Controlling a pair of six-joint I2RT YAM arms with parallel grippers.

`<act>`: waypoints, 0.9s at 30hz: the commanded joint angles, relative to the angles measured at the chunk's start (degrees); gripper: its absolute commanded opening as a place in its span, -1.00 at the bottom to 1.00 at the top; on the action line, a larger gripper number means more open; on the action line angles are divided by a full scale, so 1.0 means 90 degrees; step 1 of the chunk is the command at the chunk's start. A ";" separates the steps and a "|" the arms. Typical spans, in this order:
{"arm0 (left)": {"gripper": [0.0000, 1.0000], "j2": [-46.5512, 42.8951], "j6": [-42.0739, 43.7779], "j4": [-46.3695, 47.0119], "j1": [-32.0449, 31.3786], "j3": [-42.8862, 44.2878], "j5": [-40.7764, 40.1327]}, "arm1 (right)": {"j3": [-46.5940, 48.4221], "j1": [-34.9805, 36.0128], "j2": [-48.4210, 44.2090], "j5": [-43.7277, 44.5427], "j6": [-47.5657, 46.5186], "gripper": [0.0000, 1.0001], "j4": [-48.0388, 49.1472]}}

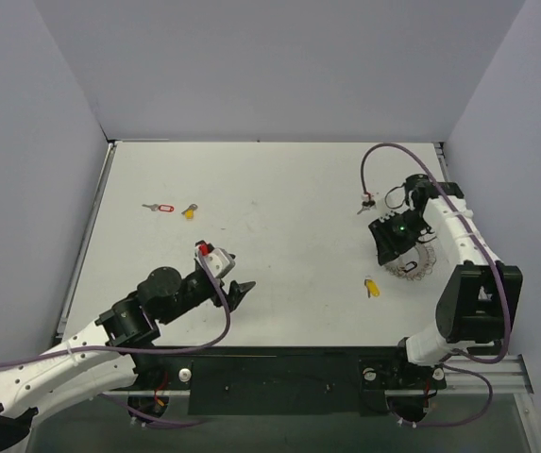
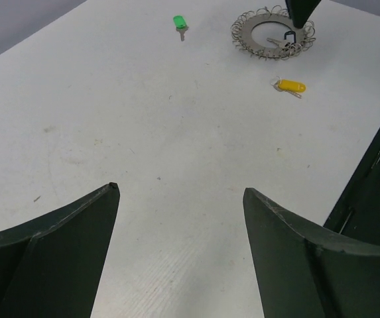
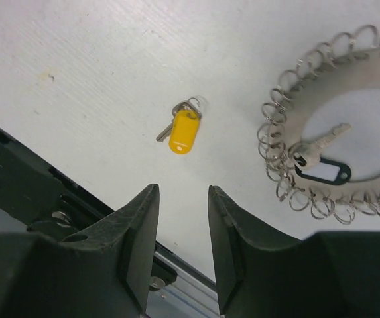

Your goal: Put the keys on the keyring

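Observation:
The keyring (image 1: 419,265) is a flat silver ring fringed with small wire loops at the right of the table. It also shows in the right wrist view (image 3: 277,142) and the left wrist view (image 2: 249,30). A black-tagged key (image 3: 322,170) lies inside the ring. A yellow key (image 3: 184,130) lies on the table just left of the keyring (image 1: 372,287). A green key (image 2: 180,23) lies farther back. A red-tagged key (image 1: 161,208) and another yellow key (image 1: 190,211) lie at the far left. My right gripper (image 3: 182,189) is narrowly open and empty, hovering beside the keyring (image 1: 386,253). My left gripper (image 2: 180,192) is wide open and empty over bare table (image 1: 240,291).
The black front rail (image 3: 17,192) of the table lies along its near edge. Grey walls enclose the table on three sides. A purple cable (image 1: 383,151) loops above the right arm.

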 commanded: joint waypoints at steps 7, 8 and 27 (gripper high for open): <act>0.77 0.0603 -0.0738 -0.0990 0.0700 0.1133 0.0025 | 0.0182 -0.2079 -0.0670 -0.1446 0.0807 -0.35 0.1060; 0.77 0.0574 -0.0679 -0.1077 0.0710 0.1065 -0.0043 | 0.0251 -0.2119 -0.0601 -0.1359 0.0857 -0.35 0.1090; 0.78 0.0886 -0.0288 -0.1195 0.0925 0.0752 0.0562 | 0.1004 -0.2110 0.1089 0.0624 0.2623 -0.37 0.1999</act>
